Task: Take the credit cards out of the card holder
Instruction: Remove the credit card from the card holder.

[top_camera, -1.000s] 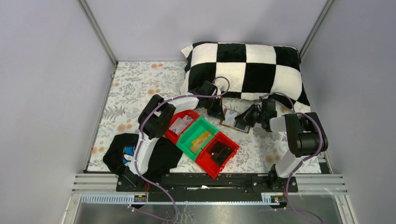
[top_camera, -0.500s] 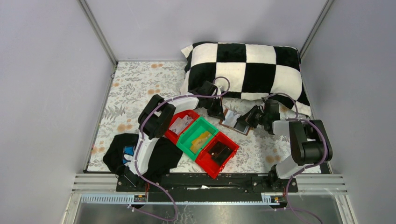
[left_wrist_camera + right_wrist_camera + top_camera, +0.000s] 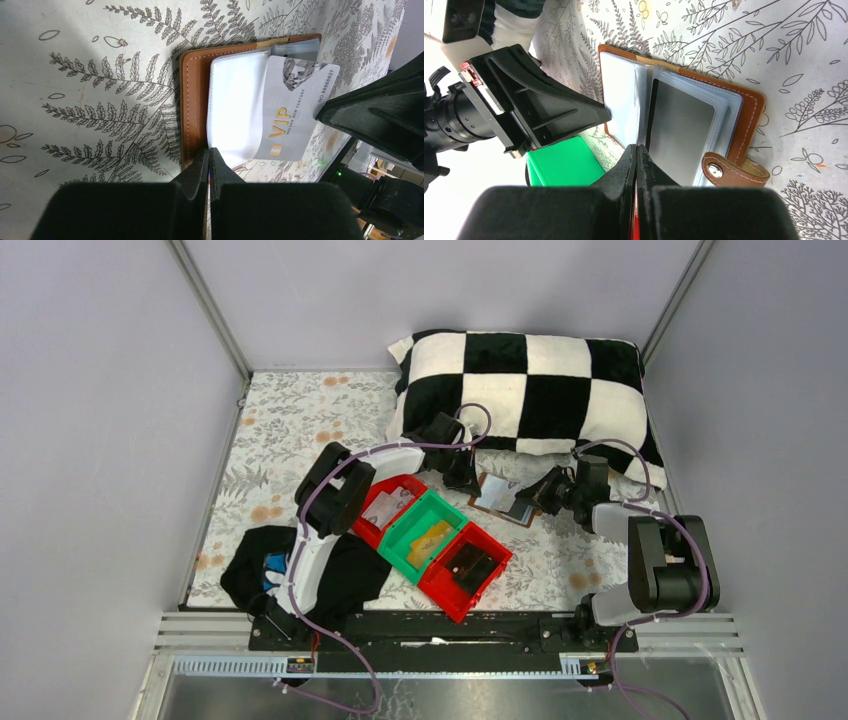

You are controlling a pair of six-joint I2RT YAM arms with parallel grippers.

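Observation:
The card holder [image 3: 506, 498] lies open on the floral cloth, reddish-brown outside [image 3: 195, 95] with clear sleeves [image 3: 621, 102]. A grey credit card [image 3: 295, 112] marked VIP sticks halfway out of a sleeve toward the right arm. My right gripper [image 3: 543, 496] is shut on that card's outer edge [image 3: 636, 149]. Another grey card [image 3: 681, 132] sits in a sleeve beside it. My left gripper [image 3: 464, 480] is shut, and its tips [image 3: 209, 151] press on the holder's near edge.
A checkered pillow [image 3: 530, 390] lies just behind the holder. Three bins stand in a row in front: a red bin [image 3: 385, 505] with pale flat pieces, a green bin [image 3: 430, 532] with a yellow-tan piece, and a second red bin [image 3: 466, 566] with a black object. A black cloth [image 3: 262, 565] lies at the front left.
My right gripper has drawn back to the right, and the grey card has slid partway out of the holder with it. The left gripper has stayed on the holder.

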